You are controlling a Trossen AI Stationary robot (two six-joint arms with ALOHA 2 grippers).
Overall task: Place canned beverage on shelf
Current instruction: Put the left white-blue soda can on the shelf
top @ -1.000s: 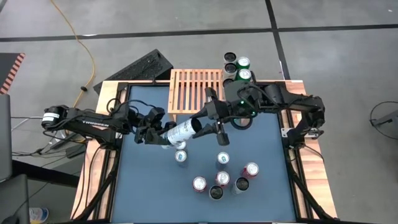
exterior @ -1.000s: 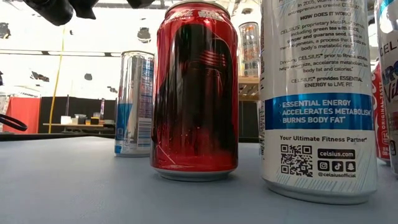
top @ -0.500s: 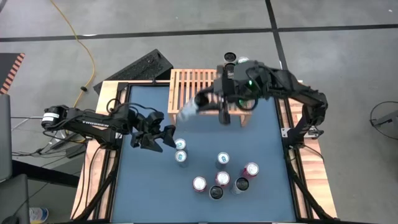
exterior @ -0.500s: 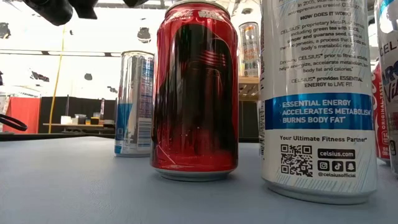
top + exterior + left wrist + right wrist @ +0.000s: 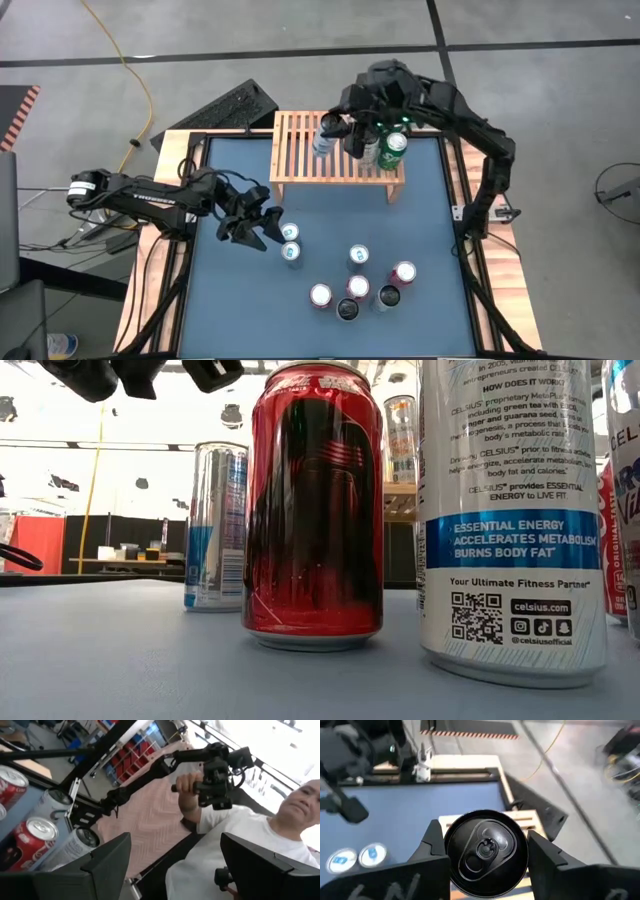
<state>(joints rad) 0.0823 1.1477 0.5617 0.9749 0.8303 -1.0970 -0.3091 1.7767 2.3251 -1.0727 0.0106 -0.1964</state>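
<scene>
Held can: while the right gripper (image 5: 335, 135) hangs over the shelf (image 5: 300, 160), its fingers (image 5: 547, 857) are clamped on either side of a dark-topped can (image 5: 485, 852), seen end-on in the right wrist view.
Can's place: above the slats, near the shelf's middle, just left of the cans (image 5: 388, 148) already parked at the right end; I cannot tell whether its base touches the wood.
Can's axis: near upright, perhaps tipped a little, top toward the wrist camera, so the coming move looks like a straight drop along that axis.
Key relation: bare slats lie directly beneath the can and to its left; neighbours stand close on its right, so any drift that way risks a knock.
Left gripper (image 5: 262, 228): well above the mat, jaws apart and empty, just beside two blue-topped cans (image 5: 290, 242) and well apart from the shelf.
Nearer arm: the right one, by far.
Remaining stock: a cluster of cans (image 5: 352, 290) stands on the mat (image 5: 430, 300), nearer the front.
</scene>
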